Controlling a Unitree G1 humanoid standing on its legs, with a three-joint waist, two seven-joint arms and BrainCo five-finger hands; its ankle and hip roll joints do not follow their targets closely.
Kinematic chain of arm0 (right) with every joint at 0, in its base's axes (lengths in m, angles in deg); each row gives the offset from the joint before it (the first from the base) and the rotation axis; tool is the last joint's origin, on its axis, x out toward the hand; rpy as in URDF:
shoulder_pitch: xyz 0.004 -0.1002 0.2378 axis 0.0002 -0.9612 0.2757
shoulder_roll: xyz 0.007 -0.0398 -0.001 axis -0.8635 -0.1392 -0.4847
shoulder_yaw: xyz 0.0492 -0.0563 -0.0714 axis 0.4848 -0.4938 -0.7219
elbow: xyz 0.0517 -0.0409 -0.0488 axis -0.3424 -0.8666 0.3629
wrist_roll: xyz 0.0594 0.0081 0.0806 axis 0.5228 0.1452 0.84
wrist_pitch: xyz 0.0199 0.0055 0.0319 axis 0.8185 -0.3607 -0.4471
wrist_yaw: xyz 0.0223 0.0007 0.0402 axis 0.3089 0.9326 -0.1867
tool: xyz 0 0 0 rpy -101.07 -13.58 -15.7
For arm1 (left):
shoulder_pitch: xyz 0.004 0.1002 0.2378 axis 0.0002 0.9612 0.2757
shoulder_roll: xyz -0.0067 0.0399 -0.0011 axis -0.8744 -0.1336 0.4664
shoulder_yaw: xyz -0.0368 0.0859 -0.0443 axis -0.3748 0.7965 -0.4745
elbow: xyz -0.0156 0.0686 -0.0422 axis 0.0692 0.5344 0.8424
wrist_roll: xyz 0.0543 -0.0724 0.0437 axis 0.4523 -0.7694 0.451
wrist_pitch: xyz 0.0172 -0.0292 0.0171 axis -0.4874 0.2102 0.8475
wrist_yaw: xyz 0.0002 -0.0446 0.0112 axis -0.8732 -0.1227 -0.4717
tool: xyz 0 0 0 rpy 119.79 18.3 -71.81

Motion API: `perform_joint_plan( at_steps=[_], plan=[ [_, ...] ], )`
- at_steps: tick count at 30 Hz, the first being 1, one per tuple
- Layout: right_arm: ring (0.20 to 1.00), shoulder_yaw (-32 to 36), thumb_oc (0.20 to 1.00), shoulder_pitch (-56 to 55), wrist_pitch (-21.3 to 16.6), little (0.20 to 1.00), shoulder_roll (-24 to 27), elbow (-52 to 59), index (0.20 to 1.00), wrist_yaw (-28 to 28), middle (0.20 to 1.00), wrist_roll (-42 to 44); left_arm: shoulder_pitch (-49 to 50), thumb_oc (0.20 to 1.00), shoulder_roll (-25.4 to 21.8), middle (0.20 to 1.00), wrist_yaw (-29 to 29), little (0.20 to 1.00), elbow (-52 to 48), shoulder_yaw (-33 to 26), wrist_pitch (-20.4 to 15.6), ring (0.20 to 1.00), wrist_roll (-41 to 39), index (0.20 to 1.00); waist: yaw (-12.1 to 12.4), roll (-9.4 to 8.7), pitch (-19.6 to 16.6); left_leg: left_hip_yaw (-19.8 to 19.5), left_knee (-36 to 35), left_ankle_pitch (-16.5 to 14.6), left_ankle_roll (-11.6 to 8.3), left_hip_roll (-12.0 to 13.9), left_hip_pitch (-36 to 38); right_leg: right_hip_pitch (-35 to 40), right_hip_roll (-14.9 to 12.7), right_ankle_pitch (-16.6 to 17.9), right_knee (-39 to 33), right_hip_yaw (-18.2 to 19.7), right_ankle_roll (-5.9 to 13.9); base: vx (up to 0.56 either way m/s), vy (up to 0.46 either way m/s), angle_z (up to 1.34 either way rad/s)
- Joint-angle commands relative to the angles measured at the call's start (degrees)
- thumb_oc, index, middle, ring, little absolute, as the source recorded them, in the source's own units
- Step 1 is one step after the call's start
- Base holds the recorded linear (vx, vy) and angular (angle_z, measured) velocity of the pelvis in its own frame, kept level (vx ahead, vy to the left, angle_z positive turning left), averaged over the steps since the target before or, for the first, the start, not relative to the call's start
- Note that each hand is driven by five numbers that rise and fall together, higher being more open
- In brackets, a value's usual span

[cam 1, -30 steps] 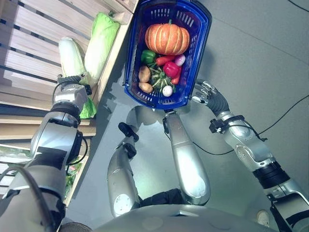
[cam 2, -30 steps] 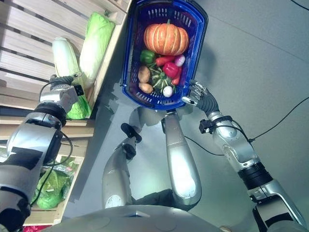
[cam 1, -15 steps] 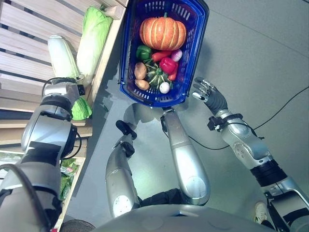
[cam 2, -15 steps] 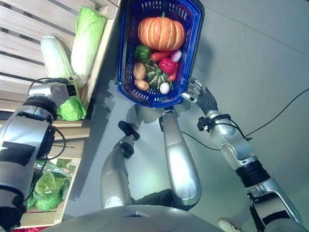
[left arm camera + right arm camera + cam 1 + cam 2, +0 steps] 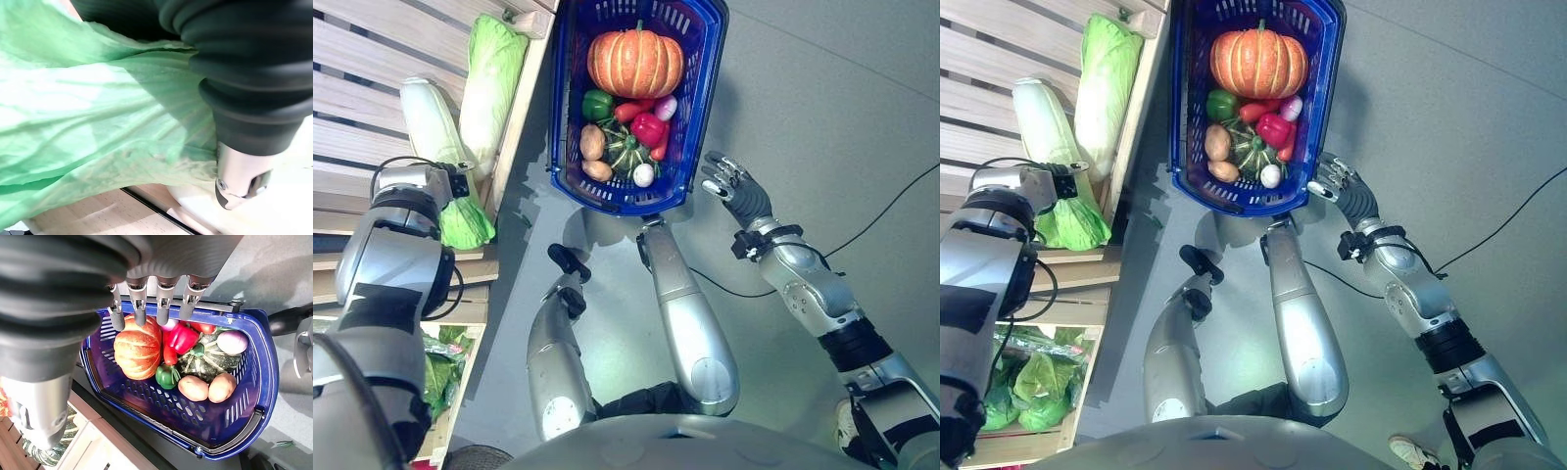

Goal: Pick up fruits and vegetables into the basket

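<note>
Two pale green napa cabbages lie side by side on the slatted wooden shelf [image 5: 372, 59], and we judge the step in hand to be the taking of the nearer one [image 5: 435, 147], whose leafy end sits at the shelf's edge. The left robot hand [image 5: 416, 181] is down on that cabbage; in the left wrist view crinkled green leaf [image 5: 88, 112] presses right against the dark ribbed cover, but the fingers are hidden there, so we cannot tell whether they have closed on it. The farther cabbage [image 5: 494, 73] lies untouched along the shelf's front rail. The blue plastic basket [image 5: 700, 117] stands on the grey floor [image 5: 822, 108] just beside the shelf and already holds a ribbed orange pumpkin [image 5: 635, 61], a green bell pepper [image 5: 597, 103], a red bell pepper [image 5: 648, 127], a dark green striped squash [image 5: 625, 155], two brown potatoes [image 5: 592, 142] and a small white onion [image 5: 643, 175]. The right robot hand [image 5: 1337, 186] hovers with relaxed, spread fingers at the basket's near right rim, holding nothing; its wrist view looks past straight fingers [image 5: 139, 308] into the basket. Next, in our judgement, the left robot hand needs a firm wrap around the cabbage's thick body, then a lift clear of the rail and a swing across to the basket, where little free room is left beside the pumpkin.
</note>
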Motion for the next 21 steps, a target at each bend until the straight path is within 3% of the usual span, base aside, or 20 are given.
perform_joint_plan(
  at_steps=[1, 9, 11, 15, 19, 21],
  plan=[
    [1.0, -0.1, 1.0, -1.5, -2.1, 1.0, -2.4, 0.4, 1.0, 1.2, 1.0, 0.6, 7.5, 0.2, 9.0, 0.2, -0.2, 0.2, 1.7, -2.1, 1.1, 0.2, -0.8, 0.2, -1.8, -2.47, -1.1, -0.2, 7.0, -3.5, 2.04, -1.3, -4.9, -0.4, 0.6, -2.0, -0.8, -0.8, 1.7, 0.0, 0.038, 0.0],
    [1.0, 0.0, 1.0, -2.7, -4.2, 1.0, -2.4, 2.0, 1.0, 1.6, 1.0, -1.2, 10.1, 0.2, 8.9, 0.2, 7.4, 0.2, -0.9, -5.1, -7.3, 0.2, -4.1, 0.2, -1.2, -2.06, -1.1, -1.0, 6.1, -2.5, 1.81, -1.6, -1.8, 2.5, 0.3, -2.6, -1.2, -0.8, 1.36, -0.01, 0.051, 0.01],
    [1.0, 0.1, 1.0, -2.8, -4.9, 1.0, -2.4, 2.4, 1.0, 1.8, 1.0, -2.0, 10.8, 0.2, 8.9, 0.2, 8.4, 0.2, -1.8, -6.1, -10.4, 0.2, -4.3, 0.2, -1.0, -1.89, -1.1, -1.1, 5.7, -2.2, 1.75, -1.7, -0.7, 3.6, 0.1, -2.7, -1.5, -0.9, 1.31, -0.01, 0.065, 0.04],
    [1.0, 0.7, 1.0, -3.7, -6.8, 1.0, -2.0, 5.4, 1.0, 1.9, 1.0, -5.9, 13.7, 0.2, 8.3, 0.2, 12.3, 0.2, -7.0, -8.3, -20.1, 0.2, -3.7, 0.2, -0.2, -1.38, -1.1, -1.7, 4.6, -1.9, 1.75, -2.2, 3.0, 7.2, -0.8, -3.0, -2.5, -1.3, 1.55, 0.0, 0.067, 0.09],
    [1.0, 1.7, 1.0, -4.4, -8.8, 1.0, -2.1, 8.1, 1.0, 2.7, 1.0, -9.3, 17.7, 0.2, 8.4, 0.2, 15.0, 0.2, -13.6, -10.3, -26.3, 0.2, -1.6, 0.2, 1.1, -0.98, -1.1, -2.4, 3.4, -2.0, 1.87, -2.8, 7.0, 11.7, -1.6, -3.2, -4.0, -2.3, 1.86, 0.0, 0.049, 0.13],
    [1.0, 2.1, 1.0, -4.4, -8.8, 1.0, -2.1, 9.1, 1.0, 2.8, 1.0, -9.9, 19.1, 0.2, 8.6, 0.2, 15.6, 0.2, -15.6, -11.0, -27.0, 0.2, -0.8, 0.2, 1.5, -0.83, -1.1, -2.6, 3.0, -2.0, 1.91, -3.0, 8.5, 13.2, -1.9, -3.2, -4.4, -2.7, 1.95, 0.0, 0.034, 0.09]
  ],
)
